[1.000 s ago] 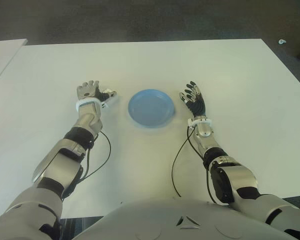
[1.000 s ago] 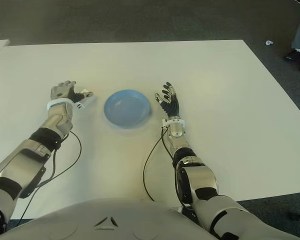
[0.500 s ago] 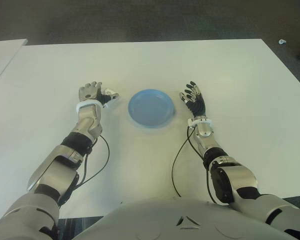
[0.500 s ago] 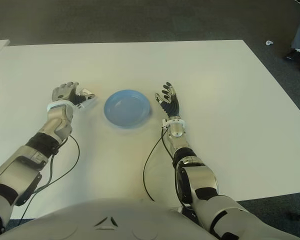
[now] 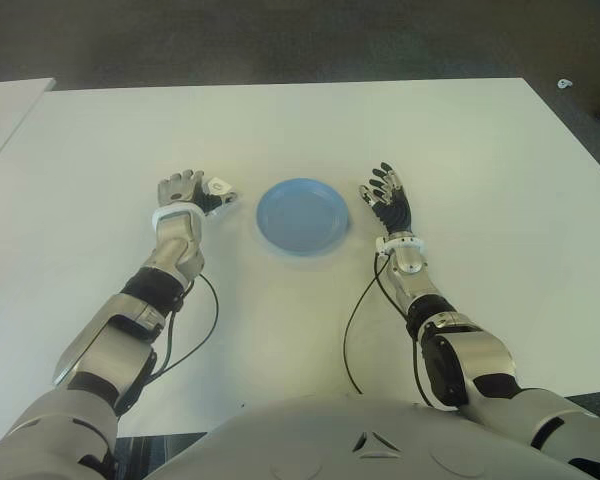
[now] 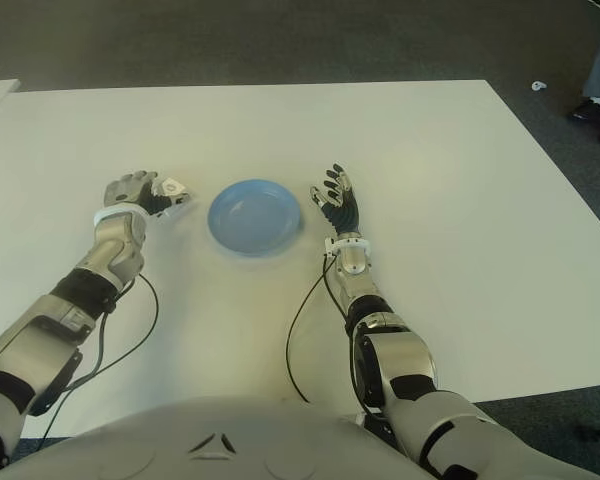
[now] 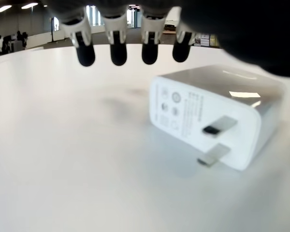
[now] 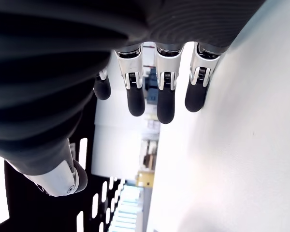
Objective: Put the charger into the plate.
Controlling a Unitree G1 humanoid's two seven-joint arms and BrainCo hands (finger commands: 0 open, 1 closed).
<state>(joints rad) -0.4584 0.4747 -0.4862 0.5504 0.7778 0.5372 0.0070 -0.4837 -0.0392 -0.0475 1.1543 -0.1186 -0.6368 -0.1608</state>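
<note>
Charger (image 7: 216, 114) under left hand (image 5: 187, 190) — fingers (image 7: 118, 50) open, ungripped — beside blue plate (image 5: 303, 216); right hand (image 5: 388, 200) spread.

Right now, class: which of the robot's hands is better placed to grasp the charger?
Left. The left hand is right at the charger, fingers open above it; the right hand is beyond the plate.
</note>
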